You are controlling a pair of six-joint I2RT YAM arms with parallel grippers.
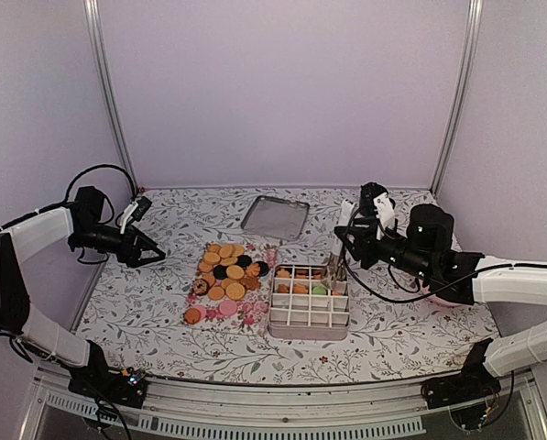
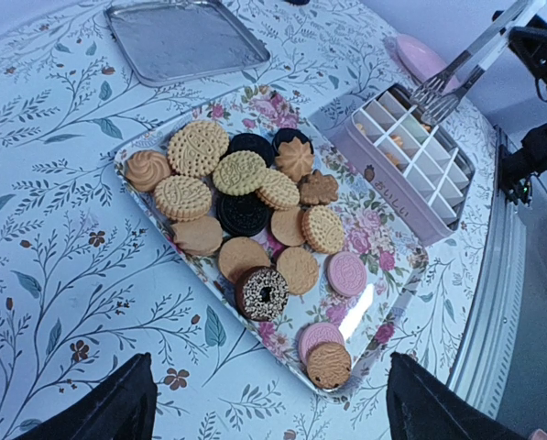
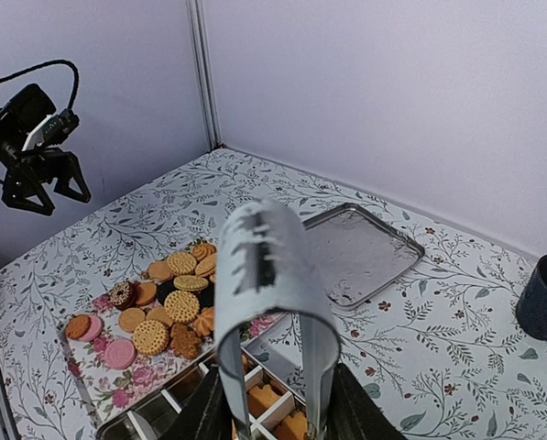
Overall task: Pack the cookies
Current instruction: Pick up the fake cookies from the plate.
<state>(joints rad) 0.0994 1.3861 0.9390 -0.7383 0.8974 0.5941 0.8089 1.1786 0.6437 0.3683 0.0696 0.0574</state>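
Note:
The cookies (image 1: 225,273) lie on a floral tray (image 1: 255,312) at the table's middle: mostly golden discs, a few dark, a few pink. They also show in the left wrist view (image 2: 241,206) and the right wrist view (image 3: 168,298). A pink compartment box (image 1: 310,312) right of the tray holds several cookies. My left gripper (image 1: 151,254) is open and empty, hovering left of the tray; its fingers (image 2: 108,408) frame the tray's near corner. My right gripper (image 1: 354,240) holds metal tongs (image 3: 268,275), whose tips hang over the box's back right (image 2: 438,92).
An empty metal tray (image 1: 275,217) lies at the back centre. A pink plate (image 2: 421,57) lies beyond the box, mostly hidden under my right arm from above. A dark mug (image 3: 543,298) stands at the far right. Walls close in on three sides.

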